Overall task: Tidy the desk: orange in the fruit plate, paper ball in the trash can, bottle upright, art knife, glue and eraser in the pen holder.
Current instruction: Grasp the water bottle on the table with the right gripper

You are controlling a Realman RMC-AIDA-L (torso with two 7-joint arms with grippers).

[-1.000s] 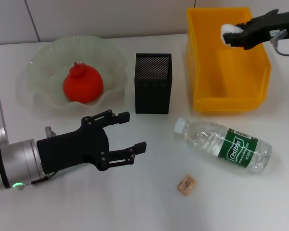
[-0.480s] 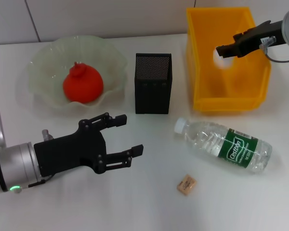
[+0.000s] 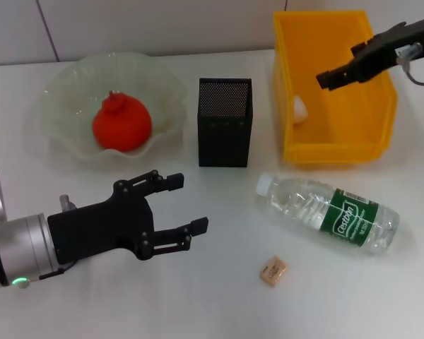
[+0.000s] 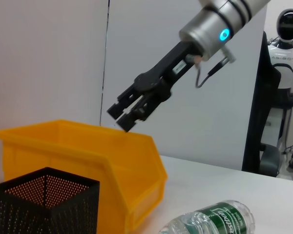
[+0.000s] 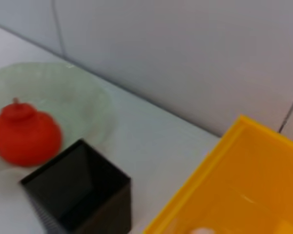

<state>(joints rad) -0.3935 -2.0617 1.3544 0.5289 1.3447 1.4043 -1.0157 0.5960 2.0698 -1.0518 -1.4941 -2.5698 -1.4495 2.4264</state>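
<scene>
Eraser (image 3: 273,271) lies nearest on the counter (image 3: 219,296). Left gripper (image 3: 175,207) hovers released beside it. Bottle (image 3: 330,212) lies on its side. Orange (image 3: 121,124) sits in plate (image 3: 71,99). Right gripper (image 3: 324,79), released, hangs over bin (image 3: 339,152) containing the paper ball (image 3: 299,108).

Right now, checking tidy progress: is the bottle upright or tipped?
Tipped: the bottle lies on its side on the table, cap toward the pen holder.
</scene>
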